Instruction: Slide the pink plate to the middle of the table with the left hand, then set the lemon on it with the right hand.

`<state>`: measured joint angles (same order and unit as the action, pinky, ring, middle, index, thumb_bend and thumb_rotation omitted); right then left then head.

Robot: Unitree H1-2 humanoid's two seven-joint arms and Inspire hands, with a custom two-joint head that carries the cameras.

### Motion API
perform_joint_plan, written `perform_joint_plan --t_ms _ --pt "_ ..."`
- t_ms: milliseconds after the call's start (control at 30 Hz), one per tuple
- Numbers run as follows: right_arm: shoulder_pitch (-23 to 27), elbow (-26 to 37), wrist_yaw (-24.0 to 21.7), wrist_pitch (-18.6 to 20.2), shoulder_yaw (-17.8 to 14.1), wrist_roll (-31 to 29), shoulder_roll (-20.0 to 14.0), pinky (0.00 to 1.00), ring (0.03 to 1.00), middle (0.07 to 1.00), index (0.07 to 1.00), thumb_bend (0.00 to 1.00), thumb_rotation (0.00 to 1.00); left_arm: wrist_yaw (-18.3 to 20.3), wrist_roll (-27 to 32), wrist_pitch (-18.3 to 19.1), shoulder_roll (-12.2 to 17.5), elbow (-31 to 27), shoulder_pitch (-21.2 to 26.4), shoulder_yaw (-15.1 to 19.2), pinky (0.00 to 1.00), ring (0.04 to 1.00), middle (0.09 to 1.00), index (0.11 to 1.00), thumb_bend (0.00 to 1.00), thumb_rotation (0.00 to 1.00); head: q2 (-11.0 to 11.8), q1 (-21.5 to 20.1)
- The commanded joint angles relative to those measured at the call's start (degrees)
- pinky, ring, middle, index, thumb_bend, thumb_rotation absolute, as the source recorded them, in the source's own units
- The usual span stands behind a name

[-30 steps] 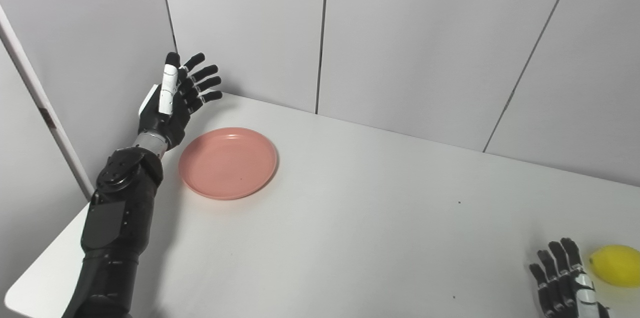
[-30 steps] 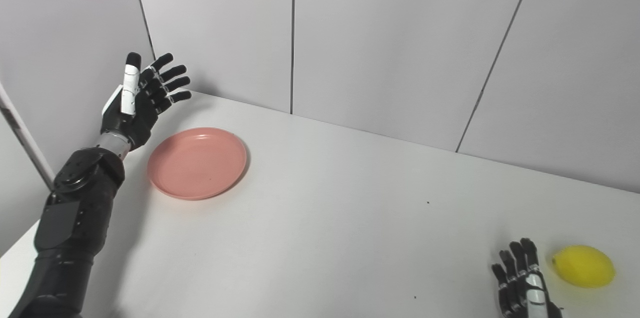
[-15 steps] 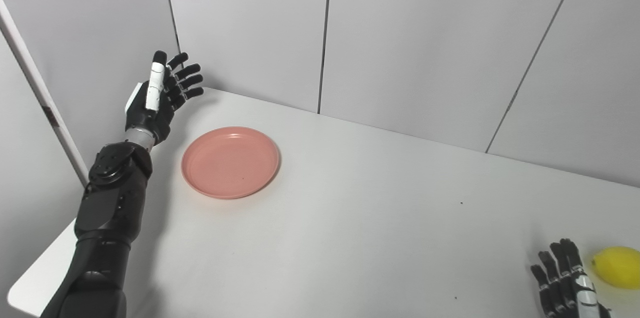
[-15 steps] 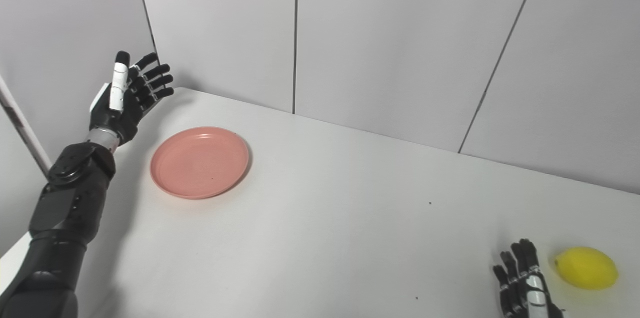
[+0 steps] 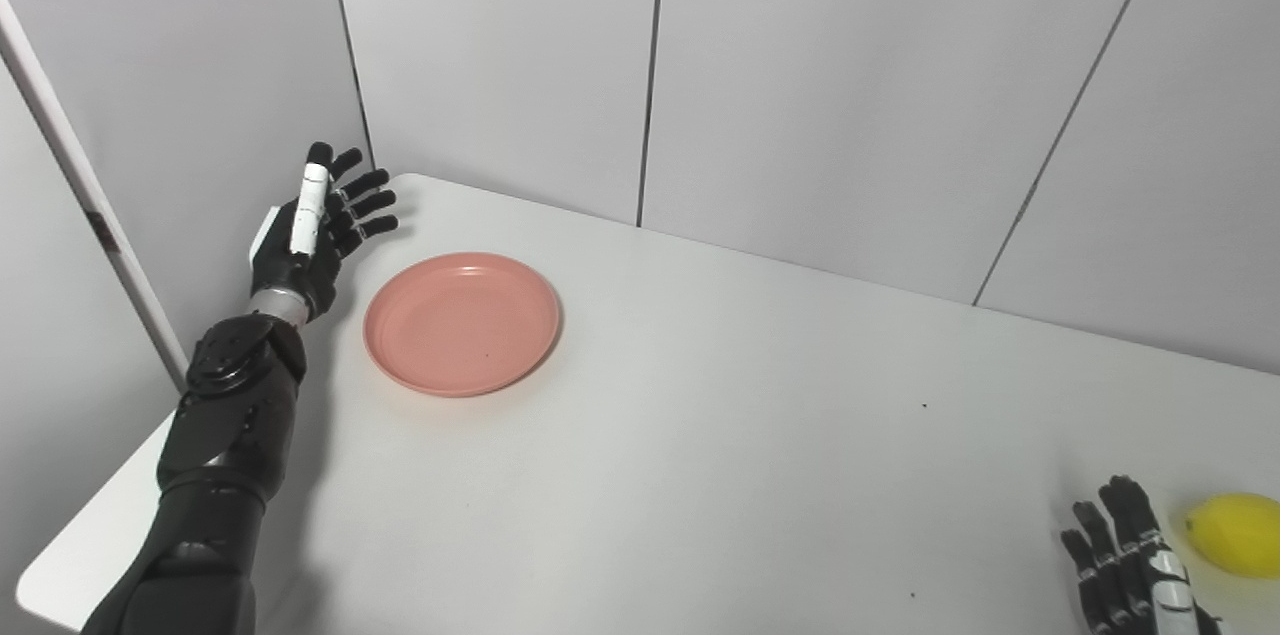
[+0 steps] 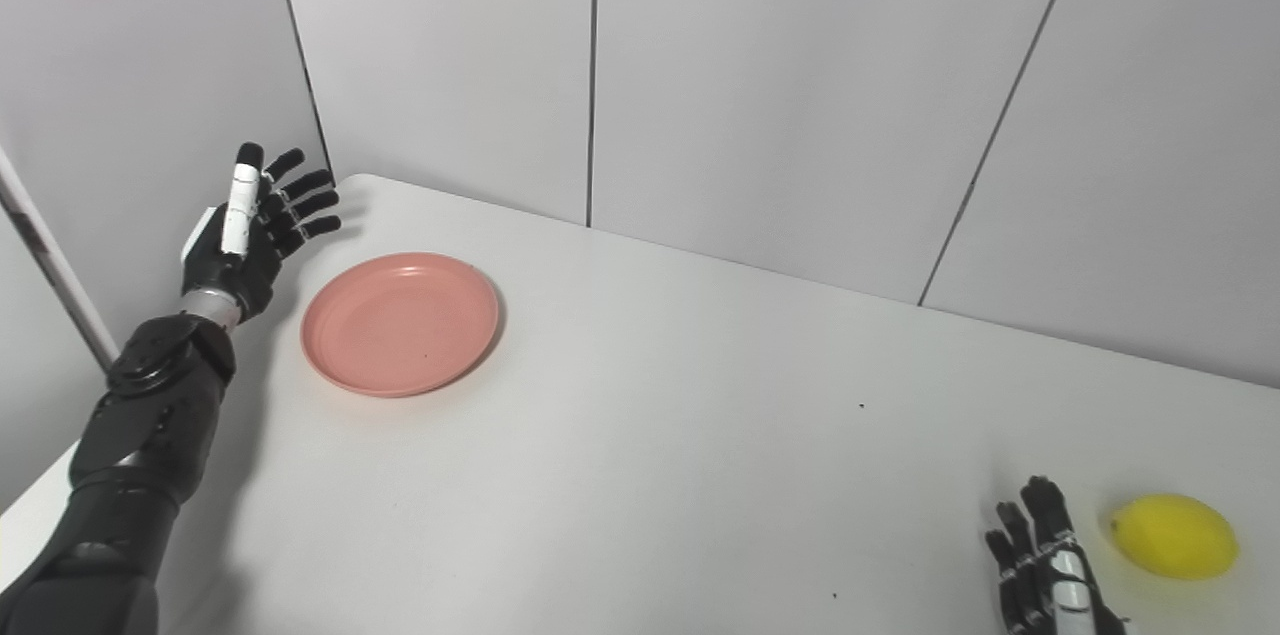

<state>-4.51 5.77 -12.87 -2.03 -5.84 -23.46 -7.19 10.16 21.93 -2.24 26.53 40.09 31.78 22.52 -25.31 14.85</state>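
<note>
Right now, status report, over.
Left hand open beside pink plate, no contact. Right hand open by lemon. Plate not yet centered; nothing blocking.

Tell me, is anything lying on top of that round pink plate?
Nothing: the round pink plate shows only its bare inside. The oval yellow lemon lies far off. What is underneath the plate is covered.
</note>
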Motion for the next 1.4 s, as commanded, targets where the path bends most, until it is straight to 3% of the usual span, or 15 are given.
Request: perform_joint_plan --t_ms 0,333,500,667,800,1000,1233,1367 --pt "-1.8 -0.7 -0.1 1.3 0.2 0.1 0.0 0.99 0.976 0.995 0.939 0.64 0.79 -0.3 0.0 -2.8 0.6 -0.5 2.8 0.3 0.71 0.786 0.815 0.852 1.00 0.83 -0.1 -0.1" --pt "-1.9 -0.1 -0.1 1.7 0.3 0.1 0.0 1.00 0.978 1.000 0.946 0.60 0.80 1.3 -1.0 -4.7 0.5 4.1 3.2 -1.9 0.82 0.836 0.857 0.873 0.95 0.86 -0.3 -0.3" --pt "-2.2 0.7 0.2 2.4 0.3 -0.3 0.2 1.00 0.978 1.000 0.945 0.59 0.79 2.2 -1.9 -7.2 0.3 7.6 3.9 -3.1 0.80 0.832 0.843 0.856 0.96 0.86 -0.6 -0.5" --pt "-2.3 1.5 0.1 2.9 0.5 0.2 0.1 1.00 0.981 1.000 0.949 0.58 0.79 3.0 -0.3 -6.0 -0.3 8.7 4.2 -2.7 0.79 0.824 0.831 0.820 0.94 0.85 -0.8 -0.5" --pt "-2.3 1.4 -0.1 2.8 0.5 -0.1 0.0 1.00 0.986 1.000 0.952 0.56 0.79 3.6 0.7 -4.2 -1.1 6.3 3.2 -2.4 0.80 0.841 0.850 0.820 0.91 0.88 -0.8 -0.7" --pt "-2.3 1.4 -0.1 2.9 0.5 -0.1 -0.1 1.00 0.993 1.000 0.954 0.54 0.80 5.2 2.2 -2.9 -1.4 7.1 3.0 -1.9 0.82 0.867 0.870 0.897 0.95 0.87 -0.8 -0.6" --pt "-2.2 1.7 0.1 3.5 0.4 -0.3 0.1 1.00 0.983 1.000 0.959 0.54 0.79 6.9 4.2 0.9 -2.3 3.5 1.5 -1.4 0.82 0.851 0.864 0.905 0.97 0.85 -1.3 -0.8" --pt "-2.2 1.9 0.0 3.8 0.4 -0.5 0.2 1.00 0.989 1.000 0.961 0.52 0.79 7.5 5.6 3.3 -3.3 0.3 0.0 -1.4 0.82 0.859 0.874 0.911 0.92 0.87 -1.4 -1.0"
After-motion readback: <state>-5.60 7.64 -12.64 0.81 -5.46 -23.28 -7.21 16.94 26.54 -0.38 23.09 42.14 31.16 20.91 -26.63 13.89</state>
